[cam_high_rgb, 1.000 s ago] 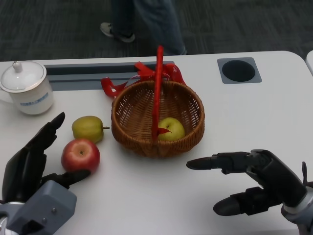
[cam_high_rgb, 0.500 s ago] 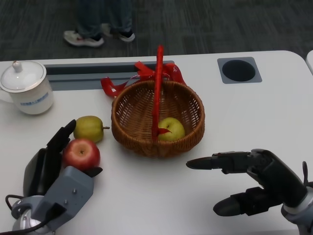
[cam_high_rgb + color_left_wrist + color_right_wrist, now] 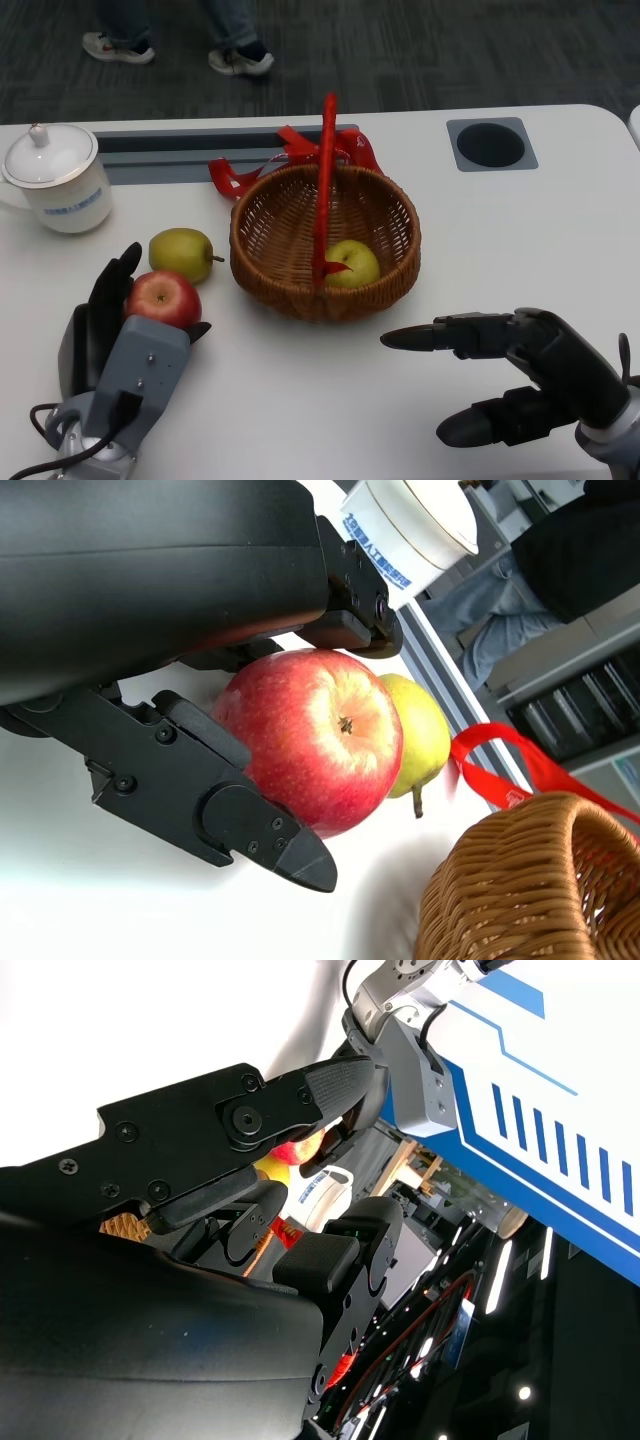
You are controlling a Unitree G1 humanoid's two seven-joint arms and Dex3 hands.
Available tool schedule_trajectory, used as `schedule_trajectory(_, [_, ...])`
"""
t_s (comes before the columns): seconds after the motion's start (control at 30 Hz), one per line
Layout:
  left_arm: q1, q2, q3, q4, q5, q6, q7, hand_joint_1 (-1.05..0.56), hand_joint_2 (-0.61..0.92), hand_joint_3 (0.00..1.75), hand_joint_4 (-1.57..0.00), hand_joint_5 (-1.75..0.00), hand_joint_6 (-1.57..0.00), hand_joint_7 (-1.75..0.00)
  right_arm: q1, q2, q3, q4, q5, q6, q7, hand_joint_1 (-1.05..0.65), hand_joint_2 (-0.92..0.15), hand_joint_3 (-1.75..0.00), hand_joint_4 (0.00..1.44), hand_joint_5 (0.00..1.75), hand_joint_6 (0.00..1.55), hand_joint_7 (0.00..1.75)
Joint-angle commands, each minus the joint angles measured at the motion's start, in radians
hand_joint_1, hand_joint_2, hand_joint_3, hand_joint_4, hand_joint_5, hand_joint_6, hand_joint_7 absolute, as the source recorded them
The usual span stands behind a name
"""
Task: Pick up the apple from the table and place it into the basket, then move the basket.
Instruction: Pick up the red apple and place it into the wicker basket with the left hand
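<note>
Left hand (image 3: 115,345) gripped red apple (image 3: 163,298) near table's (image 3: 540,230) left edge — right hand (image 3: 520,375) empty, fingers spread — beside basket (image 3: 325,240).

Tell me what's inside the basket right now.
The basket holds one yellow-green apple, partly hidden behind the red handle. The near wall covers the basket floor below it.

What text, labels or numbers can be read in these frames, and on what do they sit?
White lidded cup: a blue printed label on its side, seen in the head and left wrist views, too small and blurred to read.
Nothing else in view bears readable text: not the basket, the red apple, nor either hand.
</note>
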Motion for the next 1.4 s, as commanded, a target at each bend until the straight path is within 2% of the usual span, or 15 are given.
schedule_trajectory(0.03, [0.024, 0.003, 0.013, 0.04, -0.024, 0.004, 0.01, -0.25, 0.76, 0.0, -0.9, -0.07, -0.81, -0.06, 0.003, -0.008, -0.006, -0.011, 0.021, -0.005, -0.004, -0.53, -0.83, 0.0, 0.81, 0.0, 0.69, 0.0])
schedule_trajectory(0.13, [0.031, 0.011, 0.013, 0.034, -0.03, -0.003, 0.007, -0.14, 0.79, 0.01, -1.08, -0.07, -1.0, -0.07, 0.005, -0.008, -0.004, -0.016, 0.022, -0.002, -0.004, -0.53, -0.83, 0.0, 0.81, 0.0, 0.69, 0.0])
schedule_trajectory(0.23, [0.057, 0.016, 0.015, -0.01, -0.048, -0.016, -0.019, -0.12, 0.8, 0.01, -1.15, -0.06, -1.08, -0.06, 0.008, -0.008, -0.002, -0.021, 0.024, 0.002, -0.002, -0.53, -0.83, 0.0, 0.81, 0.0, 0.69, 0.0])
schedule_trajectory(0.4, [0.135, 0.014, 0.036, -0.157, -0.119, -0.028, -0.109, -0.13, 0.82, 0.01, -1.18, -0.05, -1.11, -0.04, 0.011, -0.008, 0.0, -0.026, 0.026, 0.009, -0.001, -0.52, -0.84, 0.0, 0.81, 0.0, 0.69, 0.0])
schedule_trajectory(0.6, [0.282, 0.007, 0.053, -0.449, -0.185, -0.009, -0.198, -0.09, 0.82, 0.0, -1.19, -0.03, -1.12, -0.02, 0.014, -0.008, 0.002, -0.034, 0.027, 0.019, 0.0, -0.52, -0.84, 0.0, 0.81, 0.0, 0.69, 0.0])
schedule_trajectory(0.8, [0.393, -0.001, 0.065, -0.734, -0.188, 0.055, -0.232, -0.12, 0.81, 0.0, -1.2, -0.02, -1.12, -0.01, 0.016, -0.007, 0.004, -0.036, 0.037, 0.025, 0.011, -0.5, -0.83, 0.0, 0.81, 0.0, 0.69, 0.0])
schedule_trajectory(1.03, [0.415, 0.006, 0.075, -0.917, -0.204, 0.048, -0.279, -0.14, 0.8, 0.0, -1.23, -0.03, -1.13, -0.01, 0.012, -0.005, 0.003, -0.034, 0.03, 0.026, 0.011, -0.5, -0.84, 0.0, 0.81, 0.0, 0.69, 0.0])
schedule_trajectory(1.23, [0.418, 0.004, 0.058, -1.059, -0.209, 0.115, -0.33, -0.15, 0.79, 0.0, -1.25, -0.04, -1.15, -0.01, 0.011, -0.004, 0.002, -0.033, 0.024, 0.029, 0.007, -0.51, -0.84, 0.0, 0.82, 0.0, 0.69, 0.0])
schedule_trajectory(1.4, [0.37, 0.002, 0.032, -1.09, -0.227, 0.138, -0.392, -0.15, 0.8, 0.0, -1.26, -0.04, -1.14, -0.01, 0.004, -0.003, 0.0, -0.025, 0.024, 0.029, 0.009, -0.51, -0.84, 0.0, 0.81, 0.0, 0.69, 0.0])
